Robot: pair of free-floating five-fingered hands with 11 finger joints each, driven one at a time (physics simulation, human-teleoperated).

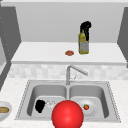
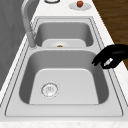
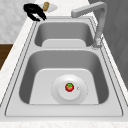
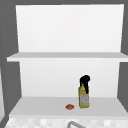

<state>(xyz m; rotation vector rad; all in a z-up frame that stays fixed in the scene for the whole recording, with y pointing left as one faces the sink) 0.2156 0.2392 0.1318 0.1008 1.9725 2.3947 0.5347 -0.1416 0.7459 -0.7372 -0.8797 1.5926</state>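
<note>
Front view shows the right hand (image 1: 85, 27) up on the shelf (image 1: 37, 53), its fingers curled round the neck of a yellow bottle (image 1: 83, 44) that stands upright near the shelf's middle, a little right of centre. Gripping high on the neck keeps the bottle vertical and leaves its labelled body free. Just left of the bottle lies a small reddish-brown thing (image 1: 69, 52), too small to name. The upper view repeats this: the right hand (image 4: 85, 81) on top of the bottle (image 4: 83, 99), with a bare second shelf above.

The left hand (image 1: 40, 105) hangs over the left basin of the sink (image 1: 25, 96), near its front edge, beside the drain (image 1: 50, 103). From the left side it shows at the basin's front rim, fingers (image 2: 100, 60) loosely curled downward and holding nothing.

A white plate (image 3: 82, 96) with a strawberry (image 3: 69, 87) sits in the right basin. A large red ball (image 1: 67, 114) at the sink's front edge covers part of both basins and is cut by the picture's lower edge. A bowl (image 1: 3, 110) on the tabletop's left edge is cut off too; its tan contents are hard to identify.
</note>
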